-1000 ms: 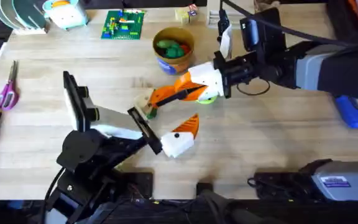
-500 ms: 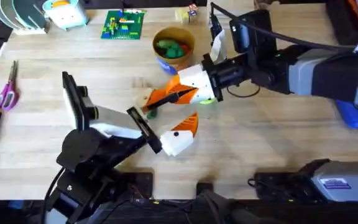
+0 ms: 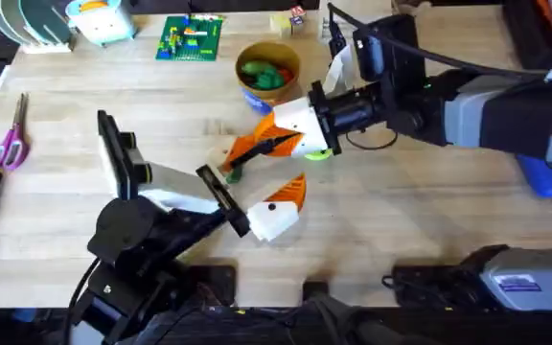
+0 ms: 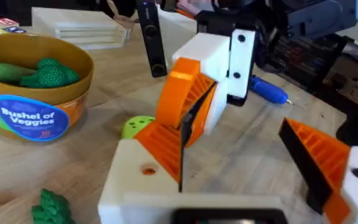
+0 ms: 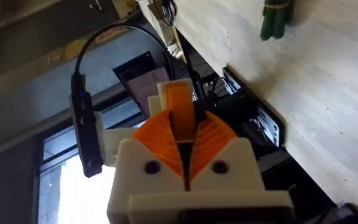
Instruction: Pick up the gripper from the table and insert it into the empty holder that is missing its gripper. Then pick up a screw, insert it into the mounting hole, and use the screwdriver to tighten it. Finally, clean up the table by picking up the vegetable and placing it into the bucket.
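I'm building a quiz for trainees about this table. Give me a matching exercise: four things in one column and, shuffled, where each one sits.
Things:
1 bucket
2 screwdriver
3 scissors
4 loose vegetable

Places:
A far right
B far left
C middle, lying in the open
D at the back, holding green toys

Pairs: 1-D, 2-A, 3-B, 4-C

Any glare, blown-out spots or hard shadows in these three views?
Right wrist: the window is blown out white and backlights the right pincer. Overhead: even light, with only soft shadows on the table under the right arm. Left wrist: no glare on the bucket or its label.
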`<state>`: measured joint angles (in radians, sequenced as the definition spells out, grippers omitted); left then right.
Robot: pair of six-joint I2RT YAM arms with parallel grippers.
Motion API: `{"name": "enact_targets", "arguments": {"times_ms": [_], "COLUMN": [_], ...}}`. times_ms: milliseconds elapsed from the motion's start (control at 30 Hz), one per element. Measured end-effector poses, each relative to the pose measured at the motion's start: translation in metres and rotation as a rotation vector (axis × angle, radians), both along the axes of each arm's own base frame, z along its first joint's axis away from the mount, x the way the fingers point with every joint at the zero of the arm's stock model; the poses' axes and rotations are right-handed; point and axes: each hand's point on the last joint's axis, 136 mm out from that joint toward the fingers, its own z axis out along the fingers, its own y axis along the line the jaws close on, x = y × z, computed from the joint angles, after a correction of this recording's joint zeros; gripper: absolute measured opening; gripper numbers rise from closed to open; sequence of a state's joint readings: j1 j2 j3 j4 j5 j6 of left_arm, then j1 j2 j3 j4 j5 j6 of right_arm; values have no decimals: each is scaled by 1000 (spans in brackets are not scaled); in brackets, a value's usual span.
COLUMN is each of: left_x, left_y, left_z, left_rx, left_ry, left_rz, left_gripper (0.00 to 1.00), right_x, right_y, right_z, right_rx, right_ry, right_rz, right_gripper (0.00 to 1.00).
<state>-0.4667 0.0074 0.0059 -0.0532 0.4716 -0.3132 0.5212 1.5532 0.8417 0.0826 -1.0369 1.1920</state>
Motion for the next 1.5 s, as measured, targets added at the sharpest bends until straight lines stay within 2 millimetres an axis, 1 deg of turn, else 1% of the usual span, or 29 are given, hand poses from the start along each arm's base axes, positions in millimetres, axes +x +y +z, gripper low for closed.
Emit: {"name": "enact_targets", "arguments": {"times_ms": [167,367,867,933,1167,1233,1333,1500], "left_x": [-2,2,4,4,3,0,-4,-5], "left_y": [-1,1,3,3,2,0,-3,-4], "left_z": [-1,-2,-3,-3,-3,-3,-2,-2], "left_rx": [15,18,22,23,31,35,43,47], "left_ry": [-13,-9,-5,-7,-20,-29,-45,-53], "left_rz": [-16,7,22,22,11,-7,-35,-45], "left_gripper": [993,993,993,993,993,993,993,993], "right_x": [-4,-2,1,0,-1,-2,-3,-2], "right_y": [8,15,17,17,17,17,17,15], "right_z": [-2,-4,-5,-5,-5,-6,-7,-9], "right_rx": [-21,-57,-77,-76,-76,-77,-81,-82], "right_ry": [-2,-40,-58,-57,-51,-44,-38,-27], "right_rz": [-7,-46,-69,-67,-63,-57,-55,-56], "right_gripper": [9,9,12,39,234,266,360,448]}}
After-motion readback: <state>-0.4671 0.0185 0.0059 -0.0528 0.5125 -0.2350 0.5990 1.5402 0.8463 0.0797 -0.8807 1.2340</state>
